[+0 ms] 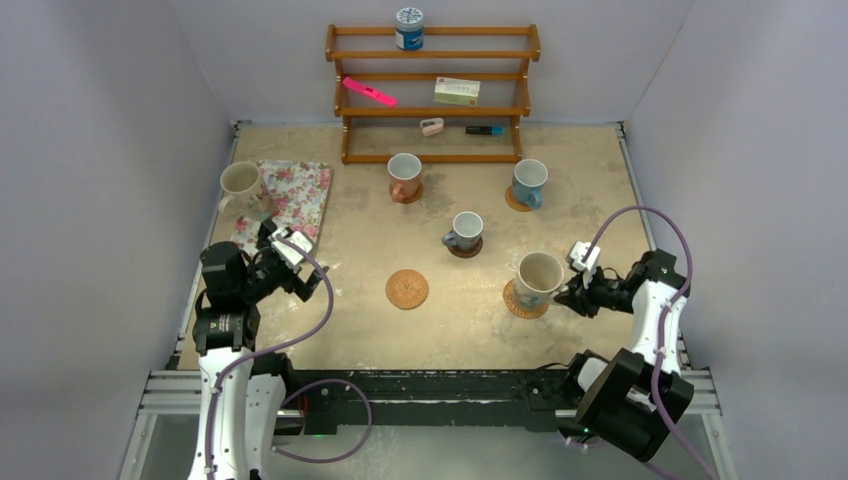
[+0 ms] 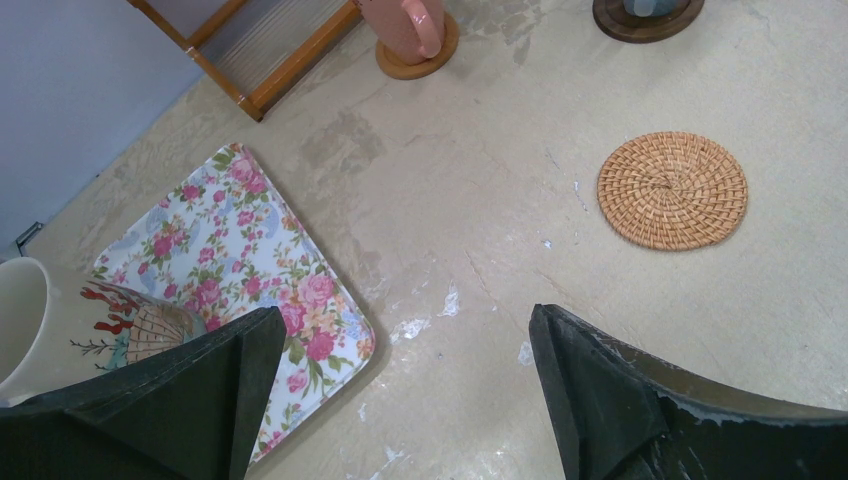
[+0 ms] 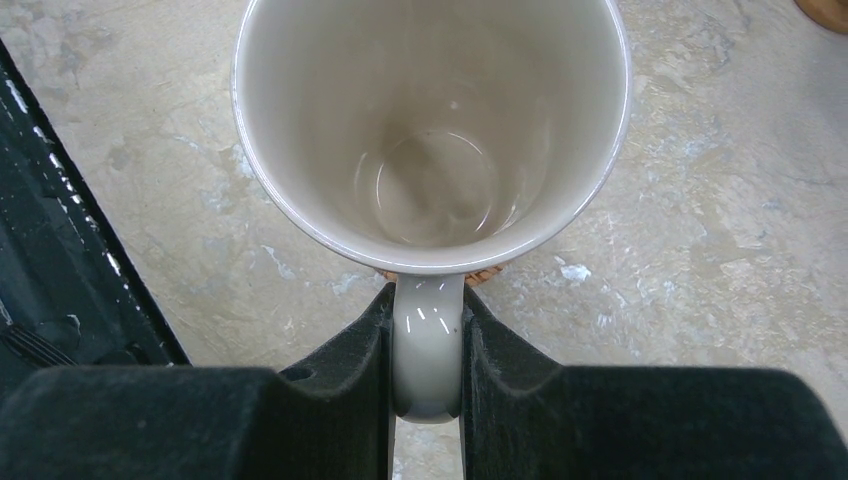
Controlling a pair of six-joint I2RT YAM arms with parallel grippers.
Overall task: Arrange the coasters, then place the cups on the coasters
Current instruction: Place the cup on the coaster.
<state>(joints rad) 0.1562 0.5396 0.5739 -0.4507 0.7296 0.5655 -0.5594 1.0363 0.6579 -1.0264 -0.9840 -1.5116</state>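
Note:
My right gripper point(image 1: 573, 291) point(image 3: 428, 345) is shut on the handle point(image 3: 428, 330) of a cream cup point(image 1: 538, 277) point(image 3: 430, 120). That cup is upright over a tan coaster point(image 1: 522, 301), only a sliver of which point(image 3: 486, 273) shows under it. My left gripper point(image 1: 297, 263) point(image 2: 408, 335) hangs open and empty above the table by the floral mat's corner. An empty tan coaster point(image 1: 407, 289) point(image 2: 672, 189) lies mid-table. A small grey-blue cup point(image 1: 466, 229), a pinkish cup point(image 1: 404, 175) and a blue cup point(image 1: 529, 181) each stand on a coaster. Another cream cup point(image 1: 240, 186) point(image 2: 28, 325) stands on the mat.
The floral cloth mat point(image 1: 297, 196) point(image 2: 235, 262) lies at the far left. A wooden rack point(image 1: 432, 95) at the back holds a blue-and-white canister point(image 1: 409, 28) and small items. Metal rails run along the table's side edges.

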